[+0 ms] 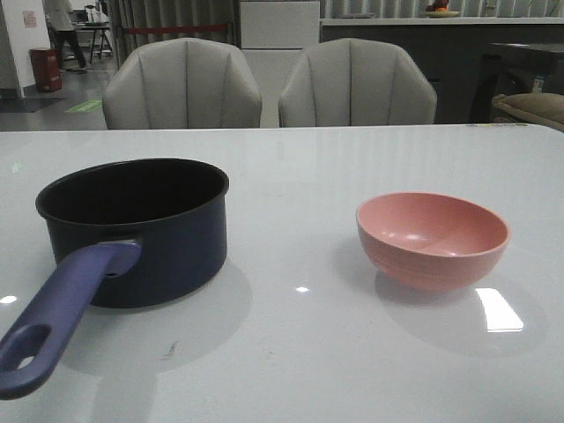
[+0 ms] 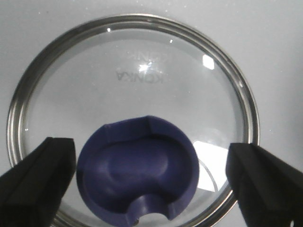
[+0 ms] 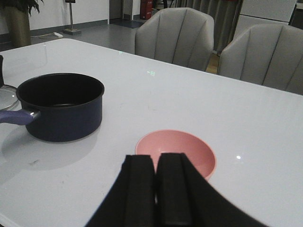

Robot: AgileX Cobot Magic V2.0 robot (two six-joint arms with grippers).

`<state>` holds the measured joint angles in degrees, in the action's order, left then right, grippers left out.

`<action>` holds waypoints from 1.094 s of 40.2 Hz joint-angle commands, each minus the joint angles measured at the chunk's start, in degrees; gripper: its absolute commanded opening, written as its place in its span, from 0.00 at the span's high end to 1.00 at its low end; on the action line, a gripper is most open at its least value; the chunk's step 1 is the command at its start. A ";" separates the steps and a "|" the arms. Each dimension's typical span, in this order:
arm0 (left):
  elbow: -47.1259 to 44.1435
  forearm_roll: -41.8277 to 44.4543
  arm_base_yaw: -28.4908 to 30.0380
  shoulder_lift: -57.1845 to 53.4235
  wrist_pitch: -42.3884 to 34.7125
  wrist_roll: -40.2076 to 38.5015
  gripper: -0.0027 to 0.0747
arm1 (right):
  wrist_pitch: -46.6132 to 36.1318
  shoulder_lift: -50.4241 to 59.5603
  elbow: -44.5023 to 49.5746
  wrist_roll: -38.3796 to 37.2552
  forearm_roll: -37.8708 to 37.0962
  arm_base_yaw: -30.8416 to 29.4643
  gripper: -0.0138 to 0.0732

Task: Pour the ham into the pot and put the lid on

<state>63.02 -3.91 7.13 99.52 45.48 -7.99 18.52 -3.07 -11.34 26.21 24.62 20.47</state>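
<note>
Two black left gripper (image 2: 150, 177) fingers hang spread around the round glass lid's (image 2: 132, 85) dark blue knob (image 2: 137, 170); centre, then pinch. Right gripper (image 3: 156, 189) is closed, empty.

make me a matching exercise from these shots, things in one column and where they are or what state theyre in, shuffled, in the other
Things:
1. pot
2. pink bowl
3. lid
4. right hand

Place or state:
A. fingers closed together, held back on the near side of the bowl
B. lying flat on the table, its blue knob between the open fingers of the left hand
C. on the table's left side in the front view, purple handle toward the camera
D. on the table's right side in the front view, upright

Pairs: 1-C, 2-D, 3-B, 4-A
</note>
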 commanded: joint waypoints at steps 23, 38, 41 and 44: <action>1.93 -0.13 0.05 -0.11 -0.09 -0.71 0.70 | -4.16 -0.50 -1.57 0.51 0.78 0.05 0.67; 1.93 -0.13 0.05 -3.84 -1.81 -0.10 0.71 | -4.16 -0.50 -1.57 0.51 0.78 0.05 0.67; 2.06 0.35 0.05 -5.32 -2.29 0.03 0.71 | -4.16 -0.50 -1.57 0.51 0.78 0.05 0.67; 3.31 0.35 0.05 -7.08 -1.81 1.70 0.71 | -4.16 -0.50 -1.57 0.51 0.78 0.05 0.67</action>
<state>63.54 -3.57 7.13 96.99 45.34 -7.46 18.52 -3.07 -11.34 26.21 24.62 20.47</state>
